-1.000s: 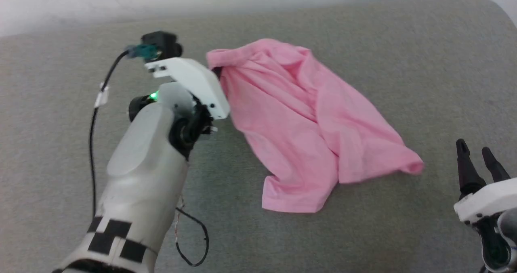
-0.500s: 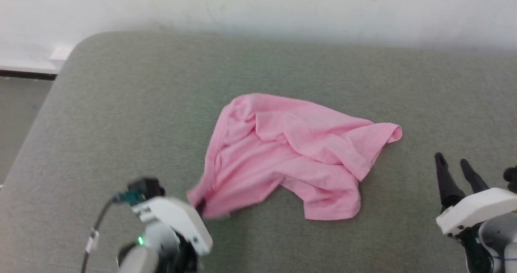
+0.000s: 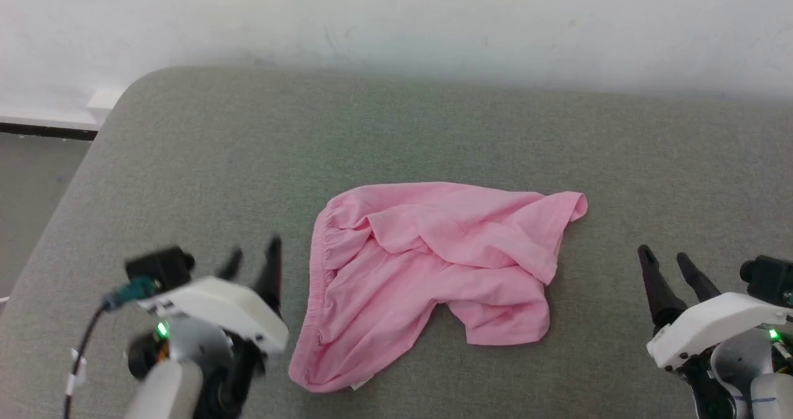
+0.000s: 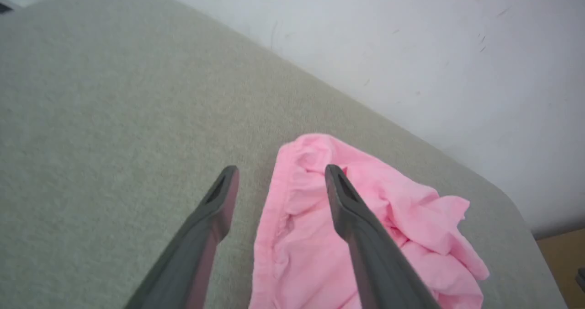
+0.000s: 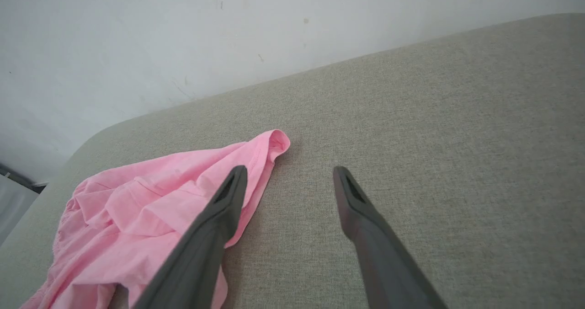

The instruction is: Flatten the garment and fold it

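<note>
Thin pink shorts (image 3: 433,270) lie crumpled in soft folds in the middle of a grey, woven, round-cornered desk (image 3: 248,158). The left gripper (image 3: 254,251) is beside the gathered waistband, the right gripper (image 3: 664,256) near a leg. Both have jaws apart and empty.

I see the garment (image 3: 433,264) as the one obstacle, crumpled mid-way across the grey pad (image 3: 235,152). Bare pad runs all round it: a wide strip behind up to the wall (image 3: 396,22), with open lanes on both sides and along the near edge. Left gripper (image 3: 253,255) sits just beside the gathered waistband edge, fingers spread. Right gripper (image 3: 664,256) is near the opposite hem with bare pad between, fingers also apart. The wall caps my reach at the back. The pad's left corner rounds off, with floor beyond it. A cable (image 3: 80,357) hangs off my left wrist, apart from the fabric.
</note>
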